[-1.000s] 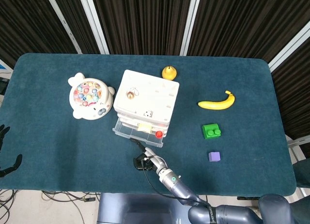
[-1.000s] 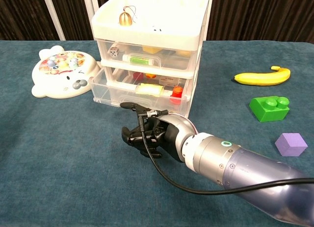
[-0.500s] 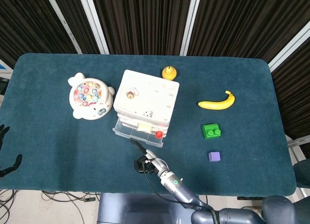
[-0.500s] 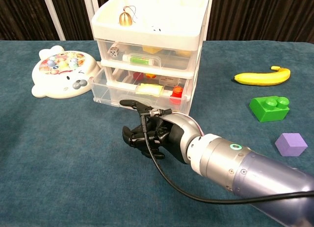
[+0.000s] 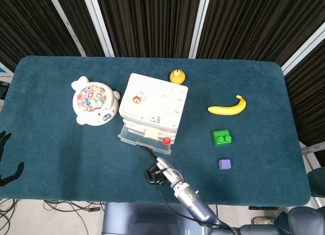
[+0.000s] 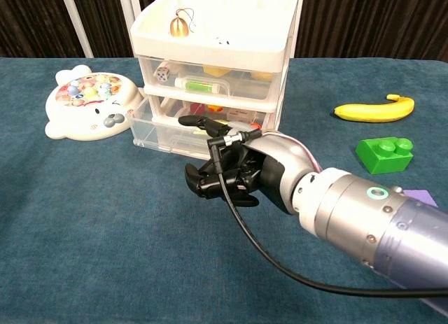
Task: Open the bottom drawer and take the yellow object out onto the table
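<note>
A white two-drawer unit (image 5: 155, 100) (image 6: 217, 58) stands mid-table. Its bottom drawer (image 5: 143, 139) (image 6: 155, 131) is pulled out a little. Inside it lie a pale yellow object (image 5: 151, 133) and a red piece (image 5: 166, 140). In the chest view my right hand (image 6: 234, 173) hides most of the drawer's contents. That hand (image 5: 157, 174) hovers just in front of the drawer, fingers curled in on nothing, with one finger (image 6: 199, 121) stretched toward the drawer front. Only dark fingers of my left hand (image 5: 5, 164) show at the table's left edge, apart and empty.
A round fish-game toy (image 5: 94, 100) (image 6: 87, 103) lies left of the unit. A banana (image 5: 227, 108) (image 6: 374, 110), a green block (image 5: 222, 138) (image 6: 383, 155) and a purple block (image 5: 224, 164) lie to the right. A small yellow-orange toy (image 5: 176, 76) sits behind the unit.
My right hand has risen off the table and moved to the right; its stretched finger now lies across the bottom drawer's front. The drawer and left hand have not moved.
</note>
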Available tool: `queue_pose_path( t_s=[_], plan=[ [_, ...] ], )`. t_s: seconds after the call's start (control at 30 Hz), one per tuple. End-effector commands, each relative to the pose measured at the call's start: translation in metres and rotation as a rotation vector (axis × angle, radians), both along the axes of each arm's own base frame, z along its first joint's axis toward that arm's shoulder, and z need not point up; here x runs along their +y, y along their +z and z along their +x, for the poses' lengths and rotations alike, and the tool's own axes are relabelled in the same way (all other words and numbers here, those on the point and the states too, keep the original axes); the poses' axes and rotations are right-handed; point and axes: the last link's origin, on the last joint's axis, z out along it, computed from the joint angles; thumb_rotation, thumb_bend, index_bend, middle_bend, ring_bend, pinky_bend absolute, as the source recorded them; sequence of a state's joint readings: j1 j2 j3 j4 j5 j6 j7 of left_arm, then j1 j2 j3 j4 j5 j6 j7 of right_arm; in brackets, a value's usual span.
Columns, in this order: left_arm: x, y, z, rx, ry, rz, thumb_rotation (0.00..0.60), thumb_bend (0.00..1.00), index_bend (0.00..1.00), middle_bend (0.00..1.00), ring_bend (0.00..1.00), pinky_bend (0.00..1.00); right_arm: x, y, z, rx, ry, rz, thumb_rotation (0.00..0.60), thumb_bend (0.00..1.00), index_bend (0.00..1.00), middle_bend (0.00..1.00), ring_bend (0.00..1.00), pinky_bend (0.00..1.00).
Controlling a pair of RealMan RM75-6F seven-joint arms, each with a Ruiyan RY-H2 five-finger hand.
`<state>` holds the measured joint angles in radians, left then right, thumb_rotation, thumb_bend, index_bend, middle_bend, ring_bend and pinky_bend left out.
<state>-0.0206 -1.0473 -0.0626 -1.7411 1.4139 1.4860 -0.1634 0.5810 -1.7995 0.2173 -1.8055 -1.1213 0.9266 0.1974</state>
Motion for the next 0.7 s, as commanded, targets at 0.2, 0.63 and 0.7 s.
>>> queue_pose_path(
  t_s=[0.2,0.63,0.7],
  plan=[
    [0.0,0.0,-0.001,0.0,0.003,-0.003,0.6,0.37,0.03,0.0,0.0,0.0,-0.007,0.011,0.005,0.119,0.003,-0.042,0.6,0.65,0.0,0.95,0.98,1.0],
    [0.0,0.0,-0.001,-0.001,0.01,-0.008,0.6,0.37,0.03,0.0,0.0,0.0,-0.012,0.016,0.013,0.246,-0.024,-0.014,0.6,0.65,0.0,0.96,0.99,1.0],
    [0.0,0.0,-0.001,-0.002,0.011,-0.006,0.6,0.37,0.03,0.0,0.0,0.0,-0.013,0.016,0.014,0.25,-0.031,-0.015,0.6,0.65,0.0,0.96,0.99,1.0]
  ],
)
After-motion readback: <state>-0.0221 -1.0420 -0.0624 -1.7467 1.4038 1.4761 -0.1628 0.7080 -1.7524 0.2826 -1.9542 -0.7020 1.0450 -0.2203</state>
